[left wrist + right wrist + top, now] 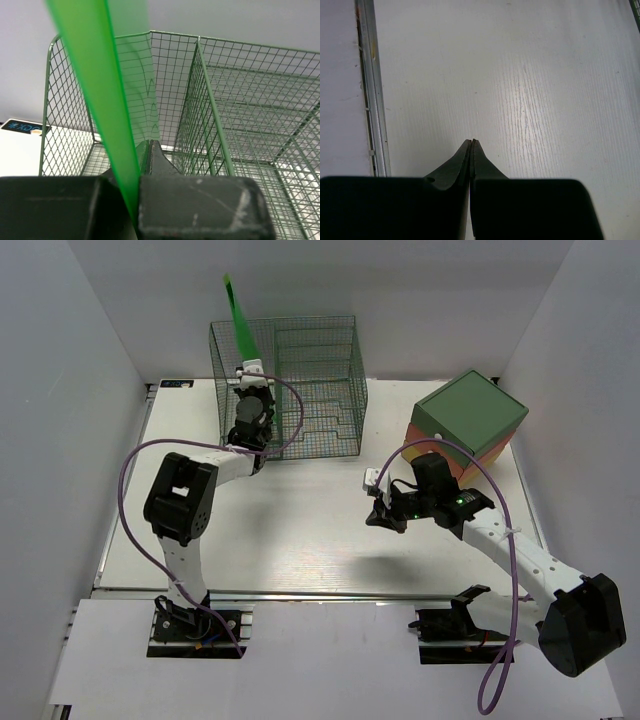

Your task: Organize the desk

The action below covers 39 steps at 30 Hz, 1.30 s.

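Slotting a green sheet (pixel 238 318) into the wire rack (pixel 318 390).
Pinches the green sheet edge-on in the left gripper (pixel 143 150), near upright over the rack's left compartment, probably to drop it in like a file. Hovers the right gripper (pixel 471 143), fingers pressed together on nothing, above the white desk (pixel 300 540) spread beneath both arms, rack and drawer box (pixel 470 418) at its far side.

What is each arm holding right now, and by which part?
The left gripper pinches a thin green strip by its lower end, the rest standing up by the wire rack. The right gripper is shut on nothing.
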{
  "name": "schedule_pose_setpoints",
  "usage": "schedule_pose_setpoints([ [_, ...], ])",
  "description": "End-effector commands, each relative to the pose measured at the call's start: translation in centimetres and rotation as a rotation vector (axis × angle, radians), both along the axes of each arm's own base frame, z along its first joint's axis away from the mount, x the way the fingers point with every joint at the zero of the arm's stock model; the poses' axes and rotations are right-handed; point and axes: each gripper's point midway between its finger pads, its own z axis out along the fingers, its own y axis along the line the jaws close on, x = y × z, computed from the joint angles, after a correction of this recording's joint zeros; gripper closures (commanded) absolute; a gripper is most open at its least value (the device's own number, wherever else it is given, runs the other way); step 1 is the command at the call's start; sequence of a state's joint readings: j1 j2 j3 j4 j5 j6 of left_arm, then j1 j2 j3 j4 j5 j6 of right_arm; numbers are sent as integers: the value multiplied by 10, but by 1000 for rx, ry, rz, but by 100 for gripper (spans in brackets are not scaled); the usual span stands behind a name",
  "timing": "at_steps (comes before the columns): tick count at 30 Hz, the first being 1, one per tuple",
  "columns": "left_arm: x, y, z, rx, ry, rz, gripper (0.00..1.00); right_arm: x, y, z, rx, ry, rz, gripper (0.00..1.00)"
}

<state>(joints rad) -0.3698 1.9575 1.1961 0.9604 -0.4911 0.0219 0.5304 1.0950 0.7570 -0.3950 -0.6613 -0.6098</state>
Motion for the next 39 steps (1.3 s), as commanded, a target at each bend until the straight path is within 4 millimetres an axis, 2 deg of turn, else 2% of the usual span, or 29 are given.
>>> schedule_pose_setpoints([
  [1,-7,-8,40,27,-61,9,100,1,4,10,20,-18,22,100],
  [8,-16,-5,34,44,0,23,100,0,4,8,16,-14,25,100],
  [12,-17,-7,40,44,4,13,100,1,4,8,18,-15,25,100],
  [17,-2,-10,55,27,29,6,100,1,4,8,17,-19,25,100],
  [19,3,-7,53,32,56,10,100,0,4,8,17,-19,28,100],
  [20,7,-8,60,29,49,10,100,0,4,8,18,-18,28,100],
  [22,10,-10,60,31,59,7,100,0,4,9,20,-22,30,100],
  [23,12,-12,51,38,88,1,100,-1,4,10,22,-23,31,100],
  [25,15,-14,53,34,97,-4,100,-1,4,11,23,-26,32,100],
  [33,14,-12,30,35,125,5,100,-2,4,12,27,-31,36,100],
  [39,8,-23,43,-8,47,-72,100,-2,3,12,26,-33,37,100],
])
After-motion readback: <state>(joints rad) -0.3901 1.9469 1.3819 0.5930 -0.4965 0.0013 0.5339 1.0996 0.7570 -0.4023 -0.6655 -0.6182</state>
